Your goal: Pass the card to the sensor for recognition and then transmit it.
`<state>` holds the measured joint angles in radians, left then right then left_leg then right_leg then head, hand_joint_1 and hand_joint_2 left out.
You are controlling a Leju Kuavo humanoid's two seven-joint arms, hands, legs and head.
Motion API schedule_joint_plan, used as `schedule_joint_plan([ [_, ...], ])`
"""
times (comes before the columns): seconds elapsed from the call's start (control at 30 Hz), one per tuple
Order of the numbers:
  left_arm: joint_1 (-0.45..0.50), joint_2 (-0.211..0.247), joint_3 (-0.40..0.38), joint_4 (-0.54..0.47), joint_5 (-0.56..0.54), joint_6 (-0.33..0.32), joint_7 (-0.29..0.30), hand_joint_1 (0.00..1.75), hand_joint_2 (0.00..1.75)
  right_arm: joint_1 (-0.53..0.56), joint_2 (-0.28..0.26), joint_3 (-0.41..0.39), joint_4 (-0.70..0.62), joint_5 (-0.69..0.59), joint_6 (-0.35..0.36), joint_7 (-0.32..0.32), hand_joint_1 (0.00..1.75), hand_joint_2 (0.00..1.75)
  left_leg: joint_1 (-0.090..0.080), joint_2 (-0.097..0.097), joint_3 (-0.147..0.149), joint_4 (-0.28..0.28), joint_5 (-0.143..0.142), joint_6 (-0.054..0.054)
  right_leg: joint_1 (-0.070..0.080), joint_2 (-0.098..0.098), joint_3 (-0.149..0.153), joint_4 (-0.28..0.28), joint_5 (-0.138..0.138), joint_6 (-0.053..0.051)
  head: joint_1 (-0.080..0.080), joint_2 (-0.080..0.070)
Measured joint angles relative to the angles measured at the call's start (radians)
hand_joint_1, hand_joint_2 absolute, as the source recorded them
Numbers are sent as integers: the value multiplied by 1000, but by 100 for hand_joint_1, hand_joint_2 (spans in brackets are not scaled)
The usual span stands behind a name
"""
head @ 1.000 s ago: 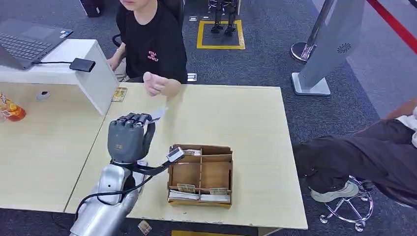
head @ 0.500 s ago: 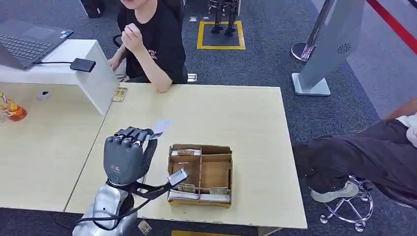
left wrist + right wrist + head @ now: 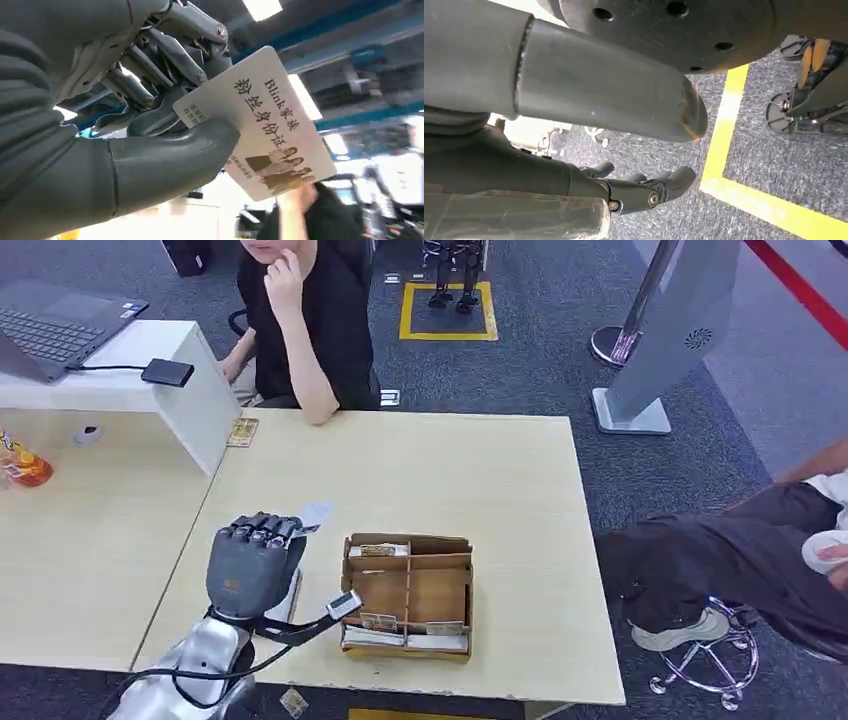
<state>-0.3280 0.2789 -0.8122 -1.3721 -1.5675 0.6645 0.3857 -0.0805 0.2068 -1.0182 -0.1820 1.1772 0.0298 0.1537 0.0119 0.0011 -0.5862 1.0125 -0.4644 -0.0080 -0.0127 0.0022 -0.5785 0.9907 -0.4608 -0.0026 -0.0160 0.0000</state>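
- Head view: the left hand is up over the front left part of the table, beside the brown box. Its fingers are curled around a white card.
- Left wrist view: the thumb presses the card against the bent fingers.
- Right wrist view: the right hand hangs over grey carpet, fingers a bit curled and apart, holding nothing.

Worktop: pale matt wood laminate. Box: brown cardboard. Card: smooth white plastic. Left robot hand: matt grey plastic.
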Motion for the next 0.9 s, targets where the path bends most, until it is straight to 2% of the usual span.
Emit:
schedule_joint_plan([
  [0.07,-16,20,-37,18,0,0,35,175,175,1,0,0,0,0,2,0,0,0,0,0,0,0,0,0,0,-1,0,0,0,0,0,0],
  [0.27,-32,54,-94,42,0,0,58,175,175,0,0,0,0,0,6,0,0,0,0,0,0,0,0,0,0,0,0,0,0,0,0,0],
  [0.37,-72,76,-161,77,0,0,137,175,175,0,0,0,0,2,12,3,0,0,0,0,0,0,0,0,0,-1,0,0,0,0,0,0],
  [0.43,-84,94,-204,92,0,0,160,175,175,0,-1,1,0,3,12,3,0,0,0,0,0,0,0,0,0,0,0,0,0,0,0,0],
  [0.63,-105,120,-272,133,0,0,180,175,175,1,-1,1,0,4,12,3,0,0,0,0,0,0,0,0,0,0,0,0,0,0,0,0],
  [0.9,-114,130,-295,164,0,0,207,175,175,0,-1,2,0,7,12,8,0,0,0,0,0,0,0,0,0,0,0,0,0,0,0,0],
])
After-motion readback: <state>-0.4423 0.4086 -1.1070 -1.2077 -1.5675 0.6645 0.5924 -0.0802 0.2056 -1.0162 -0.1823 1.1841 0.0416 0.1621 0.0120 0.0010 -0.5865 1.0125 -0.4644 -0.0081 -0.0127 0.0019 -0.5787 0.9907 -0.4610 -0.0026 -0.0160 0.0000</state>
